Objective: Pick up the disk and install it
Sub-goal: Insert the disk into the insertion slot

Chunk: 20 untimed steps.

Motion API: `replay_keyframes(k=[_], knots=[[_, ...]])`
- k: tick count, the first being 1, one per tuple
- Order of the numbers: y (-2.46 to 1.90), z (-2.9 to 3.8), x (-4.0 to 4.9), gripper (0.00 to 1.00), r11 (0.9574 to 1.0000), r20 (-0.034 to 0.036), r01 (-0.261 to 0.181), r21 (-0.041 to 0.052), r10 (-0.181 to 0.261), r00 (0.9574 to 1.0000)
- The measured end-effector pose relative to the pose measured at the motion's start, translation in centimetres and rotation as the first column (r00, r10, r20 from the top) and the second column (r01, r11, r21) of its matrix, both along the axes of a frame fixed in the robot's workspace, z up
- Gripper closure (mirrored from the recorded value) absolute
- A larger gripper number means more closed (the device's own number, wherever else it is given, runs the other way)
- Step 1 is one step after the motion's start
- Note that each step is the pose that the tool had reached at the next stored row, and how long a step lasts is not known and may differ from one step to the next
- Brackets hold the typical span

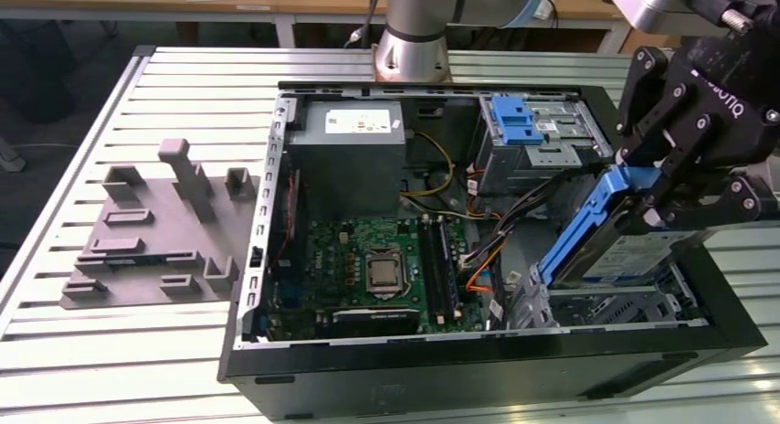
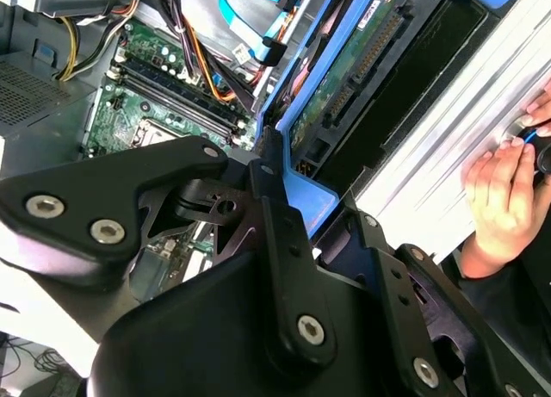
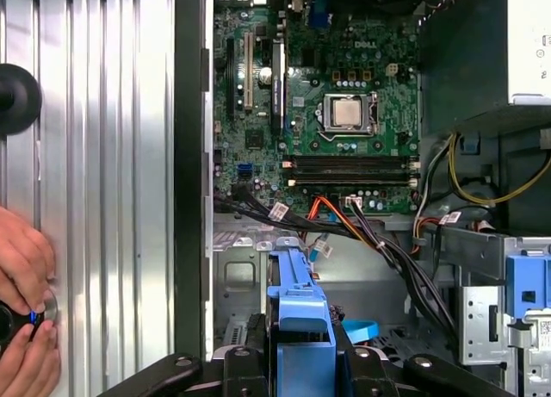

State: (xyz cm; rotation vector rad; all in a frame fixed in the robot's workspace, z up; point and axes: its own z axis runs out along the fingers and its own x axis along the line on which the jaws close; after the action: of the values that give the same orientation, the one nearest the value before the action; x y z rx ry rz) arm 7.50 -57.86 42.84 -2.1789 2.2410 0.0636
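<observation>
Disk (image 1: 616,250) placement in a moment. What's the setting, biggest things first?

– A slatted metal table (image 1: 183,95) carries an open computer case (image 1: 488,374) lying on its side, so the inside faces up and can be reached from above. A grey fixture plate (image 1: 146,232) lies beside the case, towards the exterior view's left.

– And inside the case?

– A grey power supply box (image 1: 353,159) sits at the far end and the motherboard (image 1: 365,259) lies flat below it. A metal drive cage (image 1: 609,305) stands towards the exterior view's right, with a blue ribbed latch (image 1: 514,122) on the bay behind it.

– So where is the disk?

– It hangs tilted over that drive cage, with its lower end dipping towards the opening. I judge the slant is there to line its blue bracket up with the bay. Whether it touches the cage, I cannot tell.

– What is holding it?

– The gripper (image 1: 670,209) is closed on the disk's upper end. In the first wrist view the fingers pinch the blue bracket from both sides. Gripping the bracket probably keeps the drive's bare circuit side untouched.

– Anything smaller?

– A person's hand (image 3: 21,268) rests on the table just outside the case wall, touching a small knob there.
</observation>
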Motion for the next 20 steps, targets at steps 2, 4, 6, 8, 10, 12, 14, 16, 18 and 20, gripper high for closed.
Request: replay_keyframes(k=[2,4,6,8,10,12,14,16,18,20], knots=[[0.0,-0.17,0.0,0.64,1.0,0.0,0.0,0.0,0.0,1.0],[0.0,-0.33,0.0,0.64,1.0,0.0,0.0,0.0,0.0,1.0],[0.0,-0.48,0.0,0.64,1.0,0.0,0.0,0.0001,0.0,1.0],[0.0,-0.62,0.0,0.64,1.0,0.0,0.0,0.0,0.0,1.0],[0.0,-0.77,0.0,0.64,1.0,0.0,0.0,0.0001,0.0,1.0],[0.0,-0.91,0.0,0.64,1.0,0.0,0.0,0.0,0.0,1.0],[0.0,-1.05,0.0,0.64,1.0,0.0,0.0,0.0,0.0,1.0],[0.0,-1.19,0.0,0.64,1.0,0.0,0.0,0.0,0.0,1.0],[0.0,-1.34,0.0,0.64,1.0,0.0,0.0,0.0,0.0,1.0],[0.0,-1.5,0.0,0.64,1.0,0.0,0.0,0.0001,0.0,1.0]])
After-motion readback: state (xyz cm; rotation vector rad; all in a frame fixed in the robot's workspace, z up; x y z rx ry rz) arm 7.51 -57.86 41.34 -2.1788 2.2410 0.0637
